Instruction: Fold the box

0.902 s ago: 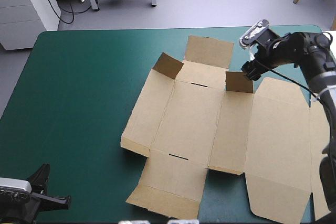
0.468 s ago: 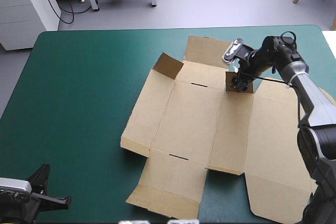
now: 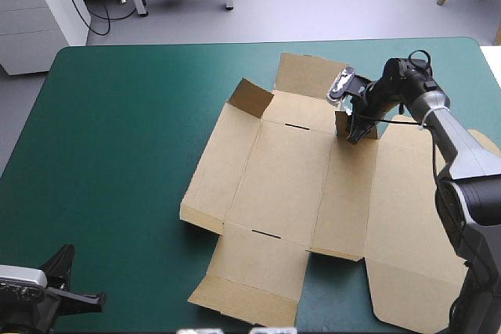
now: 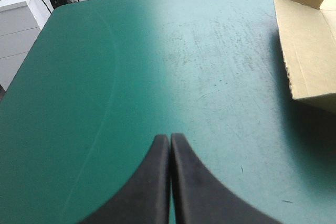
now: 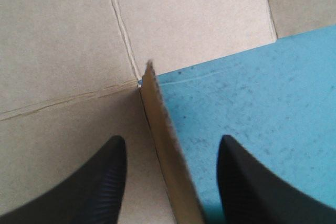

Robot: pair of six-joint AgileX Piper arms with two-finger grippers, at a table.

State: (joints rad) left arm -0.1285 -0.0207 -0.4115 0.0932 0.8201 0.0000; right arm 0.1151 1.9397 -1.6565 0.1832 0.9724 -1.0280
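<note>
Straddling the raised corner flap [image 5: 157,114] with the right gripper [image 5: 171,142]: black fingers spread, one on each side of the board edge, nothing pinched yet. High view puts that flap at the far right corner of the box [image 3: 290,185] centre section, roughly upright while the panels around it lie flat. My read: gripper is lined up to clamp the thin edge and use it to swing the adjoining wall up. Coming in along the edge keeps both fingers off the flat board.

Box is an unfolded brown sheet, flat on the teal-green tabletop [image 3: 125,138], right of centre, wide lid panel toward the right edge. Matching flap [image 3: 250,98] at the far left corner is also up. Two dark slots [image 3: 296,125] in the base panel, likely for tucking tabs.

Left gripper [image 4: 170,137] pressed together, empty, over bare cover at the near left corner, box edge ahead and apart. Probably parked out of the way.

No print, label or brand readable on the board.
</note>
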